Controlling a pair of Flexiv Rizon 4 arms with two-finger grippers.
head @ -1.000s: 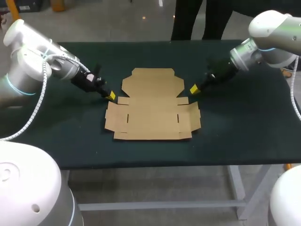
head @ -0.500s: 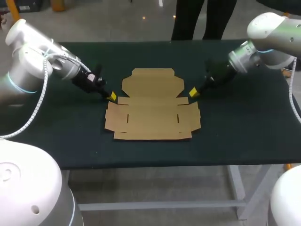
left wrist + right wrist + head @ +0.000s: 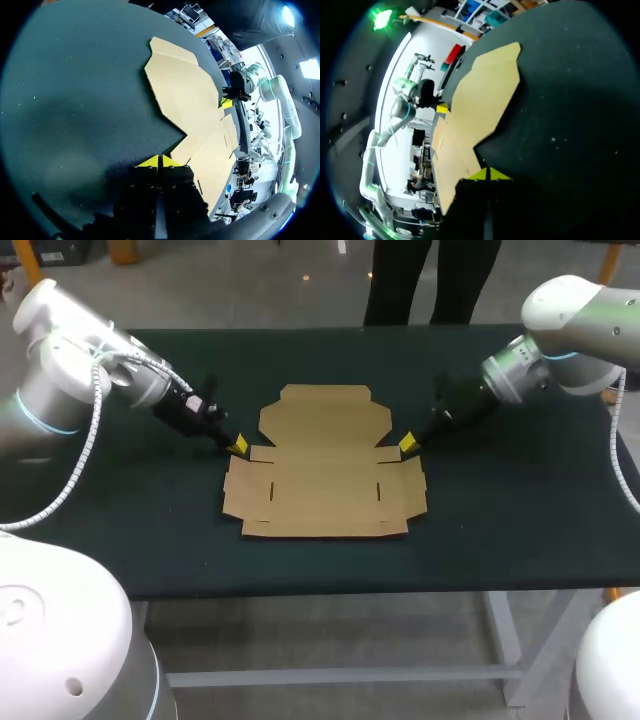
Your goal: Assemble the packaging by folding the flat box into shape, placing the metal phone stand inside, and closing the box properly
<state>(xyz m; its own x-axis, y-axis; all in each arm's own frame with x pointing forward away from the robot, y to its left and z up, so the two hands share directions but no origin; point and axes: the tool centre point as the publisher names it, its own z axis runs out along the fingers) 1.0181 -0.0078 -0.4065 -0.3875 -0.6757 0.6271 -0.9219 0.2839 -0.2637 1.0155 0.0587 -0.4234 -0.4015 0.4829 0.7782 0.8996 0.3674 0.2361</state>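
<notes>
A flat, unfolded brown cardboard box [image 3: 323,464] lies in the middle of the dark green table [image 3: 520,510]. My left gripper [image 3: 237,445] is shut and empty, its yellow tips at the notch on the box's left edge. In the left wrist view the tips [image 3: 159,161] meet just short of the cardboard [image 3: 192,105]. My right gripper [image 3: 407,444] is shut and empty at the notch on the right edge. Its closed tips [image 3: 489,174] sit beside the cardboard [image 3: 475,112] in the right wrist view. No metal phone stand shows in any view.
Bare dark tabletop surrounds the box on all sides. Each wrist view shows my other arm's gripper [image 3: 226,102] [image 3: 441,108] at the far side of the cardboard.
My right gripper has crept a little left and down toward the box's right notch. The left gripper and the box have stayed put.
</notes>
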